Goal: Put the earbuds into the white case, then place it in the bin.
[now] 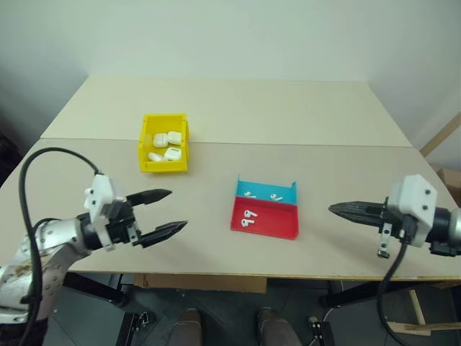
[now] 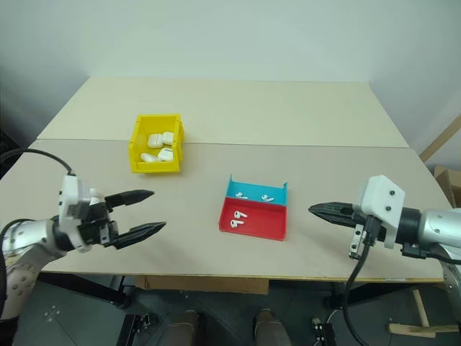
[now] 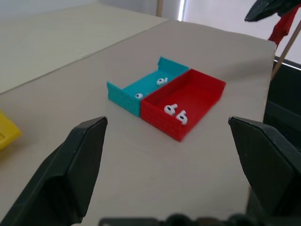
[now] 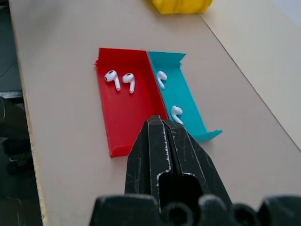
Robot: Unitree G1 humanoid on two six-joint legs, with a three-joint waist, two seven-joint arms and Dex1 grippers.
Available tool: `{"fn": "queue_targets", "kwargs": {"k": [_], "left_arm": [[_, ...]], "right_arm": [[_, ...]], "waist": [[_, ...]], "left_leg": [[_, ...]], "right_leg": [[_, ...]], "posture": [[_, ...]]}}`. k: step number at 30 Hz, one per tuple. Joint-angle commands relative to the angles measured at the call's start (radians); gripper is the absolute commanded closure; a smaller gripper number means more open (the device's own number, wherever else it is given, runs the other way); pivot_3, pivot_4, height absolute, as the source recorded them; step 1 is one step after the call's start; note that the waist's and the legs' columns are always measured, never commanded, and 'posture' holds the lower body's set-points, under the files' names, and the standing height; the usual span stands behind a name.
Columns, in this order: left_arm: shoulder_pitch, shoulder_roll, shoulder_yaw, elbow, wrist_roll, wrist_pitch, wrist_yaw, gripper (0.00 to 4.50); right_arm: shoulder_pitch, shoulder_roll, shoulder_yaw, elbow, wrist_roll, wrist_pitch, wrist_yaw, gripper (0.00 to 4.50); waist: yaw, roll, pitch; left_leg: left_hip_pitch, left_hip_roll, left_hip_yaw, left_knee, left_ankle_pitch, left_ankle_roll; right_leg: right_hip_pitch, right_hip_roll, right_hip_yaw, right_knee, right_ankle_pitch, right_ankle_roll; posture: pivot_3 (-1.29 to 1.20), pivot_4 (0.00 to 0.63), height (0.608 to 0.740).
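Glossy white cases (image 1: 165, 145) heaped in yellow bin (image 1: 145, 156), far left. Stemmed earbuds (image 4: 120, 80) in ribbed red-blue tray (image 4: 123, 127). Left hand (image 1: 166, 211) spread; right hand (image 1: 336, 209) pressed together, empty.

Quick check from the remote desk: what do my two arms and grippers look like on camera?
Both match: left gripper and right gripper each have two black tapered jaws on a white boxy block, behind it a silver-grey wrist, and a black cable looping along each arm.
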Motion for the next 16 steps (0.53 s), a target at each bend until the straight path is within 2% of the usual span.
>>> {"fn": "queue_targets", "kwargs": {"k": [1,8,16], "left_arm": [[0.045,0.032,0.052,-0.034,0.004,-0.046,-0.053,0.01],[0.047,0.024,0.076,-0.053,-0.017,-0.043,-0.025,0.01],[0.057,0.022,0.121,-0.076,-0.129,-0.003,-0.030,0.01]], "right_arm": [[0.015,0.003,-0.054,-0.014,0.020,-0.049,0.014,4.50],[-0.022,-0.003,-0.011,0.022,0.008,-0.071,0.004,4.50],[-0.058,-0.007,0.015,0.040,0.004,-0.077,0.006,4.50]], "waist": [[0.000,0.000,0.000],[0.001,0.000,0.000],[0.000,0.000,0.000]], "left_leg": [[0.000,0.000,0.000,0.000,0.000,0.000],[0.001,0.000,0.001,0.000,0.000,0.000],[0.001,0.000,0.001,0.000,0.000,0.000]], "right_leg": [[0.000,0.000,0.000,0.000,0.000,0.000],[0.000,0.000,0.001,0.000,0.000,0.000],[0.000,0.000,0.001,0.000,0.000,-0.001]], "posture": [[0.00,0.150,0.740],[0.00,0.150,0.740],[0.00,0.150,0.740]]}}
